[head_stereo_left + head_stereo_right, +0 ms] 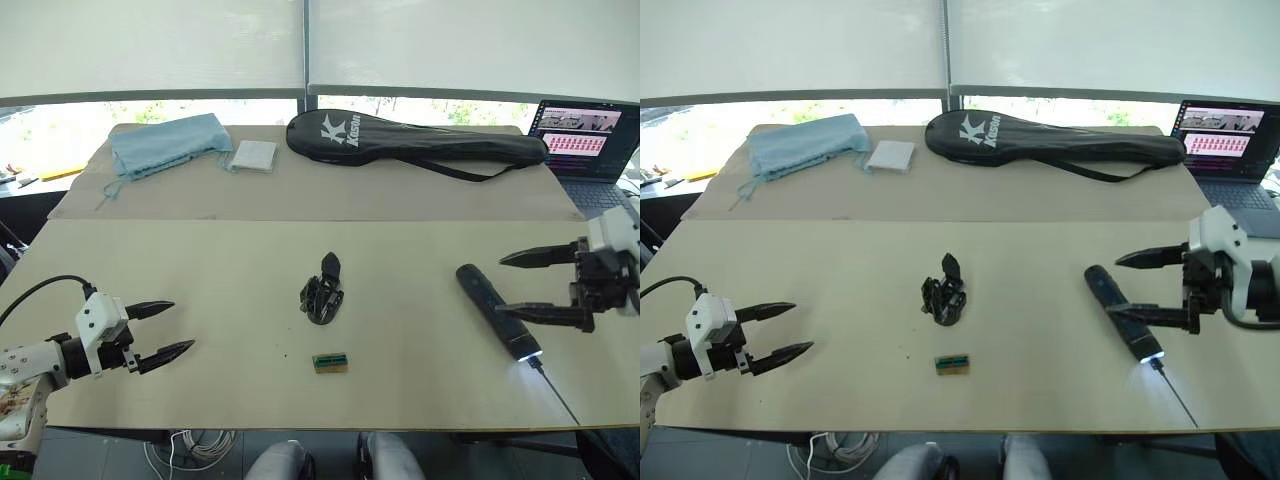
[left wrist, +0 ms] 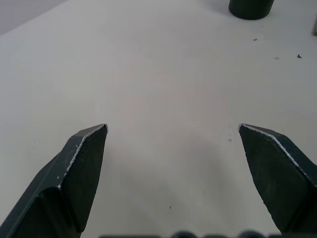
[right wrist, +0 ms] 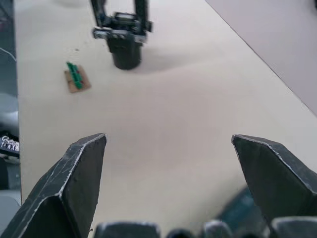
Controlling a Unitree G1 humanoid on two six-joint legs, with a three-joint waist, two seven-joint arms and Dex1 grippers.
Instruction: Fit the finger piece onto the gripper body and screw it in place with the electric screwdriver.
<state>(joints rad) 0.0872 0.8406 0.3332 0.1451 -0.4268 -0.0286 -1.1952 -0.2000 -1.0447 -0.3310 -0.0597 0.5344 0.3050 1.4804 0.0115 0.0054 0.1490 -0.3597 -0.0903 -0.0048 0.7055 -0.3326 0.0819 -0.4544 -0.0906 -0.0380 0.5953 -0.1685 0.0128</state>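
Reaching for the screwdriver (image 1: 497,310), the right claw (image 1: 525,285) hovers above it, spread wide; next it must descend, apparently. Left claw (image 1: 163,331) waits released.

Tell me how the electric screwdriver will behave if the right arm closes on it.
The electric screwdriver looks rigid, so it probably won't flex. Its round barrel lying flat on the table could roll sideways if nudged. The thin bit at its lit tip looks delicate; better to grip mid-barrel.

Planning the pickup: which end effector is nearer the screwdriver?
Right. The right end effector is open and hovers above the screwdriver. The left end effector is open at the table's far left, beyond the gripper body.
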